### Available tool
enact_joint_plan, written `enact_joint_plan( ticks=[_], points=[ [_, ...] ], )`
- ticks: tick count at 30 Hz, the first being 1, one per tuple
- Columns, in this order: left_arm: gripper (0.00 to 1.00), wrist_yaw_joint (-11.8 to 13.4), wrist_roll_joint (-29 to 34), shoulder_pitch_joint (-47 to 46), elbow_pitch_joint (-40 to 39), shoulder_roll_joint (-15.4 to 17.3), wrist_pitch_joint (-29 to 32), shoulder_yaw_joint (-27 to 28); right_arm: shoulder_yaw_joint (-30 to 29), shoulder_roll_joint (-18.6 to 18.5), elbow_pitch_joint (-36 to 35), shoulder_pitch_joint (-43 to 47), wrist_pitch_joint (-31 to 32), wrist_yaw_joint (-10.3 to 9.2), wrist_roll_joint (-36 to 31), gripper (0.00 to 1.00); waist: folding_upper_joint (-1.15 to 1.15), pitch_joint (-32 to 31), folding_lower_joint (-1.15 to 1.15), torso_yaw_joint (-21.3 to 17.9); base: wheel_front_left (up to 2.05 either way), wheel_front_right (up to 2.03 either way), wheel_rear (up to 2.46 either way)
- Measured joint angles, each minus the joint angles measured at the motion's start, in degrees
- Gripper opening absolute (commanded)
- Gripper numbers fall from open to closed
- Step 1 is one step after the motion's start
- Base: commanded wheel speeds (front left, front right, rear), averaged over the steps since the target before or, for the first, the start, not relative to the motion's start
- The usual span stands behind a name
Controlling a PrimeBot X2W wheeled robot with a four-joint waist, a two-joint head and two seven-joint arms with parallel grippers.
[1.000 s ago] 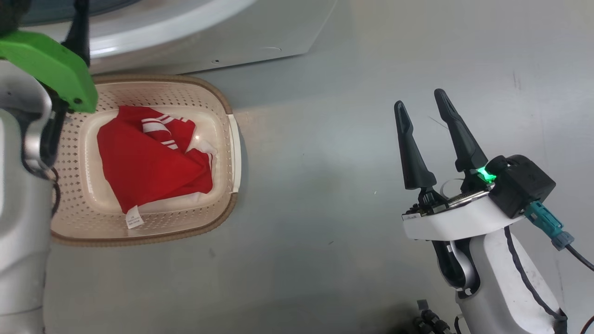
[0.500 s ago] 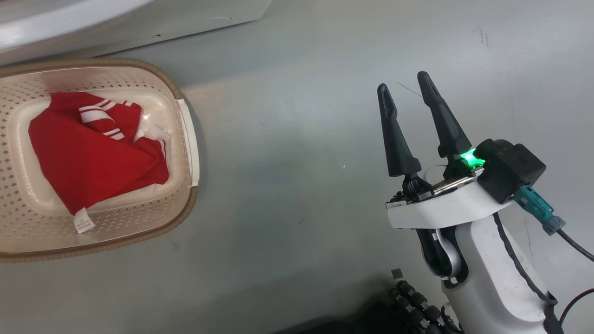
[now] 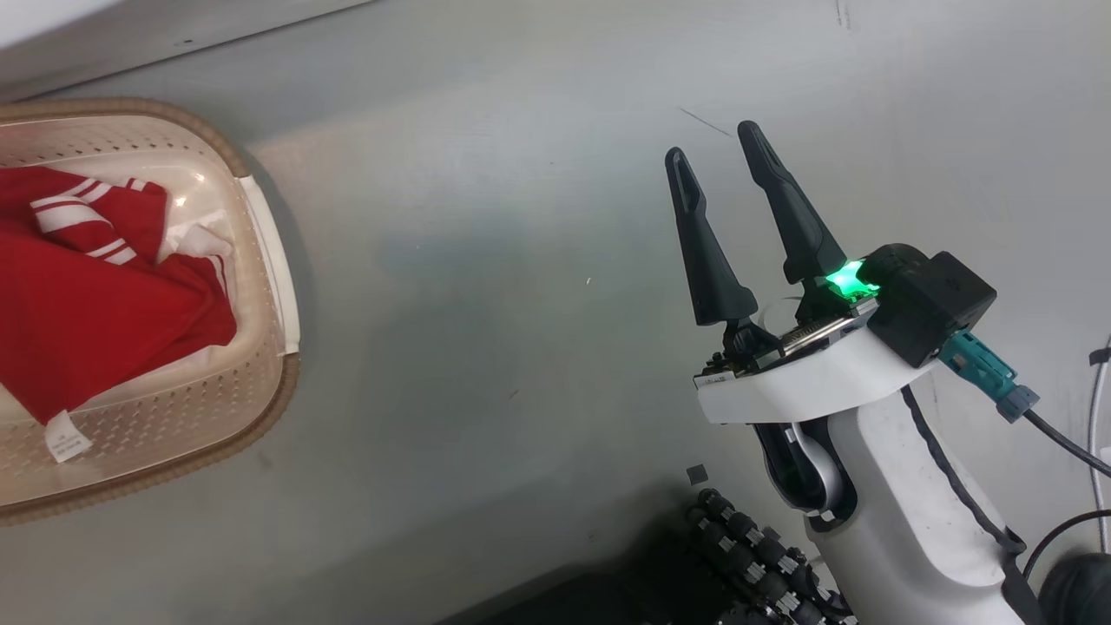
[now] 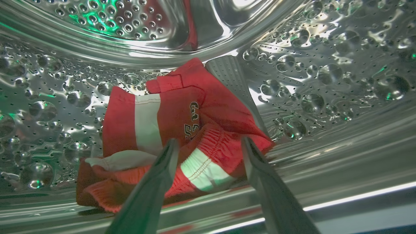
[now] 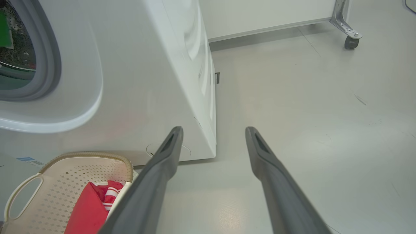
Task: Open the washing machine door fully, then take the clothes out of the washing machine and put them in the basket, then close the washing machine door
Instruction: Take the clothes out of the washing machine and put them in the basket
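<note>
Left wrist view: left hand point(image 4: 209, 141) reaches into the steel drum point(image 4: 325, 81), fingers spread wide, gripping nothing.
Clothes in the drum point(image 4: 182, 113): a crumpled red heap with white stripes, lying on the drum floor at 12 o'clock from the fingertips, its near fold between them; whether they touch it cannot be told.
Long axis: the heap runs roughly 9 to 3 o'clock, across the line of the fingers.
Nearer arm: the left, by a wide margin.
Right hand point(image 3: 713, 143): wide open and empty over bare floor point(image 3: 486, 304), well apart from the machine's mouth.
Basket point(image 3: 269, 260): on the floor at 9 o'clock from the right hand, with more red clothes in the basket point(image 3: 87, 321).
Washing machine point(image 5: 146, 65): just beyond the basket, mouth open.
Next move, as judged: a short push forward and a pinch on the near fold.
</note>
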Motion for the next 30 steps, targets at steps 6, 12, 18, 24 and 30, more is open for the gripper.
enact_joint_plan(
  ticks=[6,12,18,24,30],
  points=[
    [1.0,0.0,-0.5,-3.7,1.3,1.3,3.6,1.0,0.6,0.0,-0.1,-0.5,0.0,0.0,0.8,1.0,0.0,2.1,0.0,-1.7,0.0,0.0,0.0],
    [1.0,0.0,-1.0,-5.5,2.7,1.6,6.4,1.5,1.2,0.1,-0.1,-1.8,0.0,0.0,1.4,1.0,0.0,3.7,-0.01,-2.9,0.0,0.0,0.0],
    [1.0,1.2,-1.0,-7.7,3.5,1.8,8.4,1.9,1.5,0.1,0.0,-2.7,0.0,0.0,1.9,1.0,0.0,4.3,-0.01,-3.7,0.0,0.0,0.0],
    [0.46,1.9,-0.9,-8.6,4.4,2.1,12.3,1.1,1.5,0.1,0.2,-2.8,0.0,0.0,1.9,1.0,0.0,4.5,-0.01,-3.9,0.0,0.0,0.0],
    [0.0,1.8,0.1,-8.8,4.3,2.3,14.1,-0.6,1.5,0.1,0.2,-3.6,0.0,0.0,2.4,1.0,0.0,4.7,-0.01,-3.9,0.0,0.0,0.0]
  ],
)
